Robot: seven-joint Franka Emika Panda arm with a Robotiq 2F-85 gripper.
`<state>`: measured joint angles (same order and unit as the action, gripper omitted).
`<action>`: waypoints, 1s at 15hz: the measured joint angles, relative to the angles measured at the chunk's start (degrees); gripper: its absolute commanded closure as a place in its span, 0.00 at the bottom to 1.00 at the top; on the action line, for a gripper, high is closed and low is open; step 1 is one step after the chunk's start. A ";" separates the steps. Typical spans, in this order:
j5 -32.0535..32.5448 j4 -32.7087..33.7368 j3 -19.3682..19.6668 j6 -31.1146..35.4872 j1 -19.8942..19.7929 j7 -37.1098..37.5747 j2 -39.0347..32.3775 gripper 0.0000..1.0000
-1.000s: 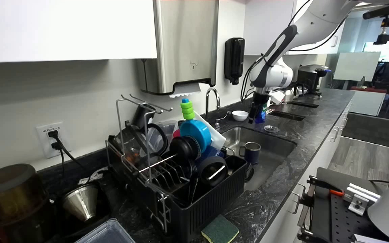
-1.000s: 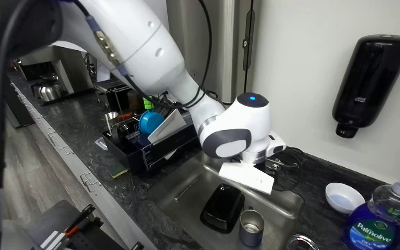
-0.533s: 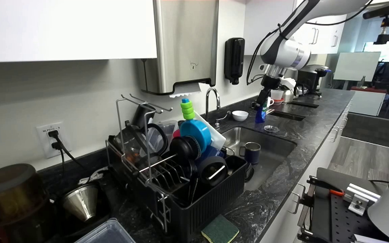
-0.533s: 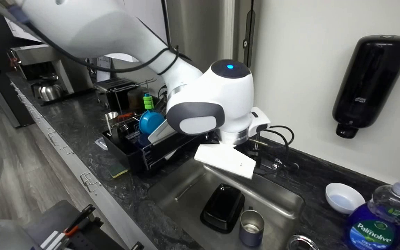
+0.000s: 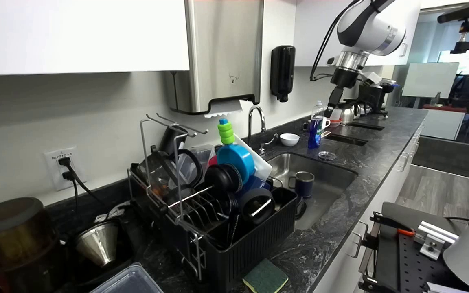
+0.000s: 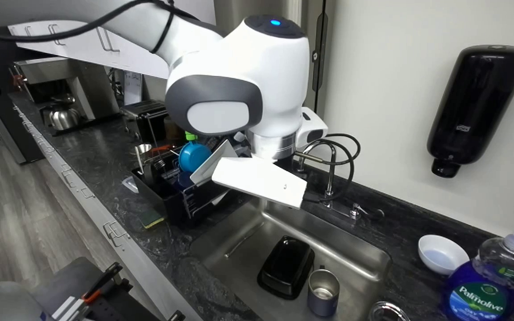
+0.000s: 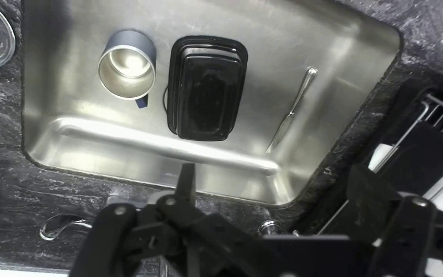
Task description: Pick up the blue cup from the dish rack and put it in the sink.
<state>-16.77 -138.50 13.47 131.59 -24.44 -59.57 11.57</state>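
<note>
Blue cup (image 5: 255,184) is in your dish rack (image 5: 255,252), only part showing. Crowding it for you: a round cyan-blue plastic piece (image 5: 236,159) above, a round black piece (image 5: 257,205) in front in an exterior view, a tilted flat white slab (image 6: 214,162) toward the sink (image 7: 275,34). Ribbed green bottle (image 5: 226,133) pokes up over these. Your jaws stand wide and empty above the sink, well apart from the cup. In your sink: glossy oblong black plastic container (image 7: 210,92); just beside it a steel-lined mug (image 7: 129,67), matte navy outside; slim metal knife (image 7: 302,92) nearer the rack. On the bench (image 5: 320,240), dark marbled stone look: smooth white bowl (image 5: 289,139), Palmolive bottle (image 6: 484,276) of blue liquid just beside it, clear round piece (image 5: 327,155) by the sink rim, green-and-yellow sponge (image 5: 265,276) by the rack's ribbed black wall. Curved chrome faucet (image 5: 250,128) stands at the sink's back edge. Sink: brushed steel, rounded corners; rack frame: bent wire.
</note>
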 measured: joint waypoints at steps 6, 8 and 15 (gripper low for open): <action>5.49 -0.32 3.06 -3.49 5.08 2.05 2.45 0.00; 5.48 -0.58 3.60 -3.58 6.39 2.25 2.28 0.00; -1.53 -0.86 5.79 -2.66 8.24 11.75 1.18 0.00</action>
<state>-18.31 -139.36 19.26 128.93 -16.20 -47.82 12.74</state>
